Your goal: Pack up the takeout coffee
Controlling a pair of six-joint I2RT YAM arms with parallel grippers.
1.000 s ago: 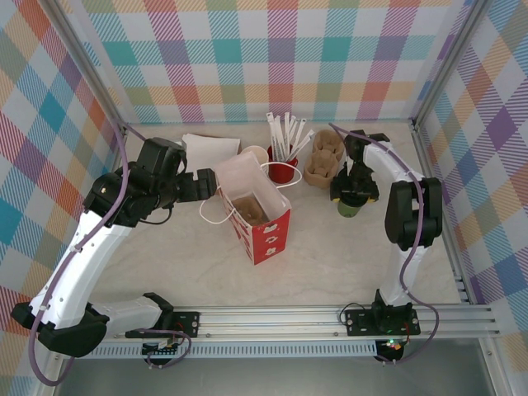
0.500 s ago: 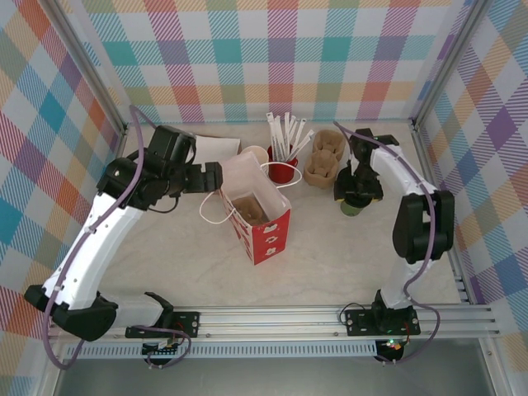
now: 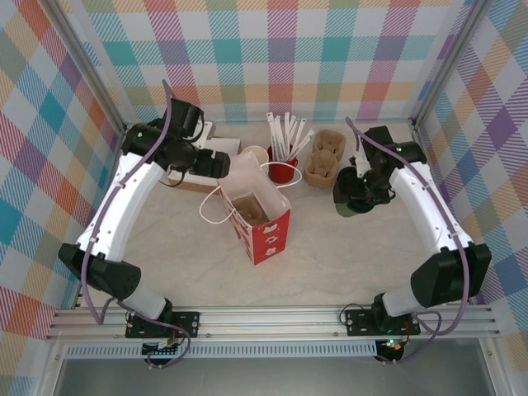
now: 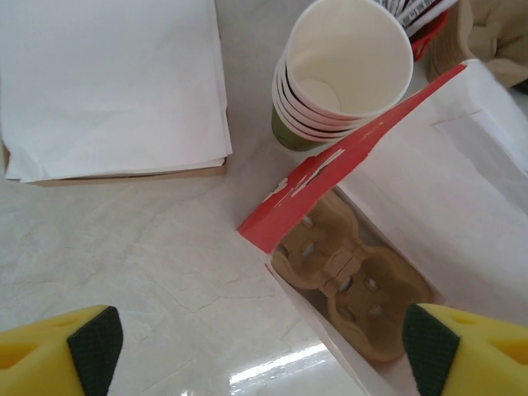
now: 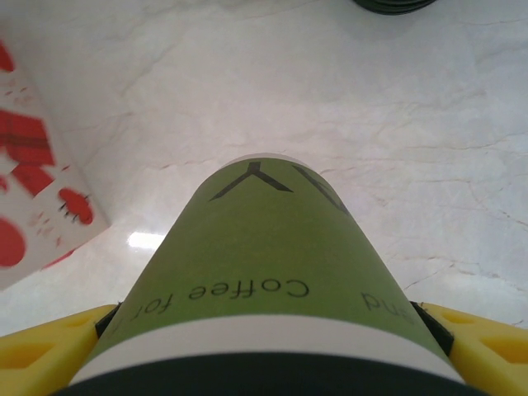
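The takeout coffee (image 5: 264, 289), a green paper cup with a black lid, is held off the table by my right gripper (image 5: 272, 351), which is shut on its upper part. From the top view the cup (image 3: 347, 207) hangs under the right gripper (image 3: 352, 194), to the right of the red and white paper bag (image 3: 268, 235). The bag stands open with a brown cardboard carrier (image 4: 351, 276) lying at its bottom. My left gripper (image 4: 260, 346) is open wide above the bag's left rim (image 4: 346, 157), holding nothing; in the top view the left gripper (image 3: 219, 163) is at the bag's far left corner.
A stack of cream lidless cups (image 4: 346, 66) stands behind the bag, beside a red cup with white straws (image 3: 283, 171). Spare cardboard carriers (image 3: 323, 157) lie at the back right. White paper sheets (image 4: 107, 82) lie at the back left. Black lids (image 5: 394, 4) sit beyond the held cup.
The left gripper has moved right and toward the back, up to the bag's far left corner. The right arm's elbow has swung out to the right while its gripper took hold of the green cup and lifted it.
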